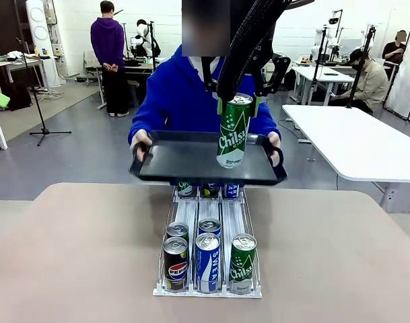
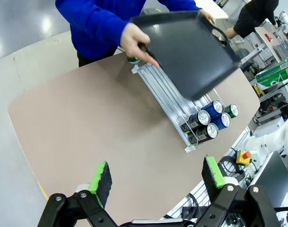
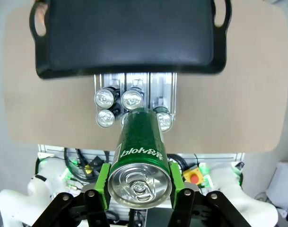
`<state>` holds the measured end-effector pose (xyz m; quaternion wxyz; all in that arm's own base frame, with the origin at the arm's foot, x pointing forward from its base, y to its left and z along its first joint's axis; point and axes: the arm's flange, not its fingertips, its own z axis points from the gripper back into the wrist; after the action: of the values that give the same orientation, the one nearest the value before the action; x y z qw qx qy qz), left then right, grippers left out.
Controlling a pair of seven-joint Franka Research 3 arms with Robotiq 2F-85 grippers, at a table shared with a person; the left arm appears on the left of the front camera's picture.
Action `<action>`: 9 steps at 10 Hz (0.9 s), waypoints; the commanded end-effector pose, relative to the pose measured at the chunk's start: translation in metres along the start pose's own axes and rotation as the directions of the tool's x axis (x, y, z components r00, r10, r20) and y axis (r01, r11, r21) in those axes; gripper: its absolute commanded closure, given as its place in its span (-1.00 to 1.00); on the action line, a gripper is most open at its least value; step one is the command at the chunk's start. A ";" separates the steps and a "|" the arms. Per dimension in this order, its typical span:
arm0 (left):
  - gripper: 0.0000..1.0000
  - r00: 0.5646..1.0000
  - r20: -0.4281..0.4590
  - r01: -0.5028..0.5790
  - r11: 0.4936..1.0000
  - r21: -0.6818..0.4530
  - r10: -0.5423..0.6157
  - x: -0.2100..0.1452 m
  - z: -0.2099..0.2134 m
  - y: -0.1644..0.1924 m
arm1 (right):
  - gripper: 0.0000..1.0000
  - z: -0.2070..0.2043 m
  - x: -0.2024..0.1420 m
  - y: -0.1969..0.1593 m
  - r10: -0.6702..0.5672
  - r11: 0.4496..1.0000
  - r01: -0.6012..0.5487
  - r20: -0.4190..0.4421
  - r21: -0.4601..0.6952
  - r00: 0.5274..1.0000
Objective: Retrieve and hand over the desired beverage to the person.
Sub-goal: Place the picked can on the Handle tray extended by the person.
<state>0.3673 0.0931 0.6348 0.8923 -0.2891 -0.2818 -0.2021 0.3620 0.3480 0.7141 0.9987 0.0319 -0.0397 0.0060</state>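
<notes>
Holds the green can (image 1: 233, 131) upright near its top between the fingers of the right gripper (image 3: 138, 183), aloft over the bench (image 1: 77, 249) beside the person (image 1: 184, 94)'s black tray (image 1: 184, 161), with the left gripper (image 2: 155, 177)'s fingers wide and empty; probably full, weighty, slick, thin-walled, best squeezed gently on the sidewall.

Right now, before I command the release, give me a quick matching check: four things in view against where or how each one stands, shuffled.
1. green can
2. black tray
3. Pepsi can
4. left end effector

A. open, over the table
B. held up by the person
C. gripped by the right end effector
D. front of the rack's left lane

Pairs: 1-C, 2-B, 3-D, 4-A.
</notes>
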 end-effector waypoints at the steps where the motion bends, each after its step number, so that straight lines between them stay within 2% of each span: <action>1: -1.00 1.000 0.012 0.017 1.000 -0.018 -0.017 0.000 0.001 0.001 | 1.00 0.000 -0.005 -0.003 -0.014 1.000 0.014 0.013 -0.014 1.000; 9: -1.00 1.000 0.012 0.017 1.000 -0.018 -0.017 0.000 0.001 0.001 | 1.00 0.000 -0.005 -0.003 -0.014 1.000 0.014 0.013 -0.014 1.000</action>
<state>0.3673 0.0930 0.6348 0.8923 -0.2891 -0.2818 -0.2022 0.3618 0.3481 0.7140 0.9987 0.0318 -0.0396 0.0062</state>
